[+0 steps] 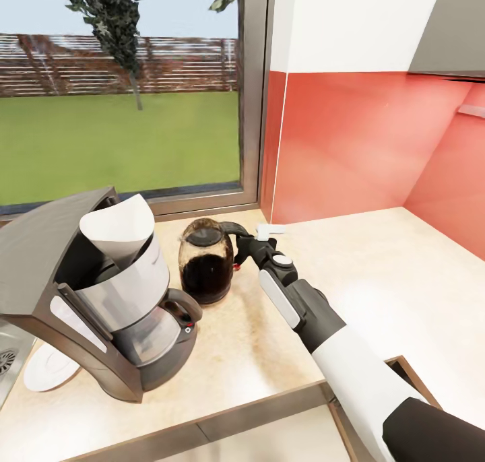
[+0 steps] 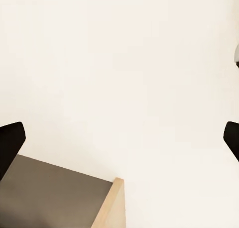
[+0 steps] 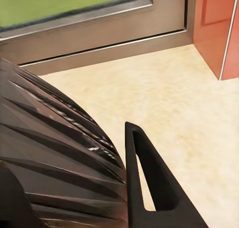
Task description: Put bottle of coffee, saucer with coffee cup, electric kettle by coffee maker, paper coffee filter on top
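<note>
Here, in the head view, the coffee maker stands on the bench by the window, a white paper filter sitting in its top. A white saucer lies just beside its base, partly hidden, with no cup on it that I can see. Next to the machine on the other side stands the kettle, a dark glass pot that looks filled with dark liquid. The right gripper is at its handle, apparently closed around it. So the step in hand seems to be setting the kettle by the machine; next comes letting go and backing off without tipping it.

In the left wrist view, the left gripper has its jaws spread wide with nothing between them, over a pale surface and a wooden edge.

In the right wrist view, the kettle's ribbed dark wall and a slotted black finger of the gripper sit very close, above the bench.
</note>
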### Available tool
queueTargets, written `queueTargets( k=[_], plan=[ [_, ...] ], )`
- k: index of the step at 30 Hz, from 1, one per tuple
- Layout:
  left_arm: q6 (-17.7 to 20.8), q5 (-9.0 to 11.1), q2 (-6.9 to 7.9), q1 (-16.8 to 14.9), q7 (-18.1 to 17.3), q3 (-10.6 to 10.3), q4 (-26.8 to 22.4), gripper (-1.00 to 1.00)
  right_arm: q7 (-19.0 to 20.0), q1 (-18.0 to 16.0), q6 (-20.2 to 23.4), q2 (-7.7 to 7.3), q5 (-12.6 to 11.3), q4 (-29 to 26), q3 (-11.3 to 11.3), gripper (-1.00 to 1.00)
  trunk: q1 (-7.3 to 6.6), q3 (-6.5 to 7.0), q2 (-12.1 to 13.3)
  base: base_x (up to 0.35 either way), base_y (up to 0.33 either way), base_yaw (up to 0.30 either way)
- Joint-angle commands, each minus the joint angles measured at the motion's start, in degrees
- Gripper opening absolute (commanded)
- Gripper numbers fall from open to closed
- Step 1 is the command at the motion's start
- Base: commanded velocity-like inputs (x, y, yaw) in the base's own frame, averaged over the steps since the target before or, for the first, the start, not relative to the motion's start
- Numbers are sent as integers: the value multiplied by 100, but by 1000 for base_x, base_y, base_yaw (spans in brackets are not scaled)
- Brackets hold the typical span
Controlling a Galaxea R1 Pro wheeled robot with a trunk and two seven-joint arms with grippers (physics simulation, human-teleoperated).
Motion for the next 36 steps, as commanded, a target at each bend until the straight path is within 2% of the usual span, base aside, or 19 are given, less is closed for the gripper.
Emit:
queueTargets(
  k=[1,20,26,36],
  plan=[
    [-24,24,-1,-2,16,-49,6,100,-45,-8,11,-2,-41,-11,16,100,3,-9,-11,0,0,0],
    [-23,22,-1,-2,16,-49,6,100,-43,7,12,-2,-50,20,14,100,3,-9,-11,0,0,0],
    [-24,24,-1,-2,16,-49,6,100,-37,184,12,-10,-42,99,13,100,3,-9,-11,0,0,0],
    [-24,25,-1,-2,16,-49,6,100,-37,247,0,-23,-41,253,13,100,3,-9,-11,0,0,0]
  ],
)
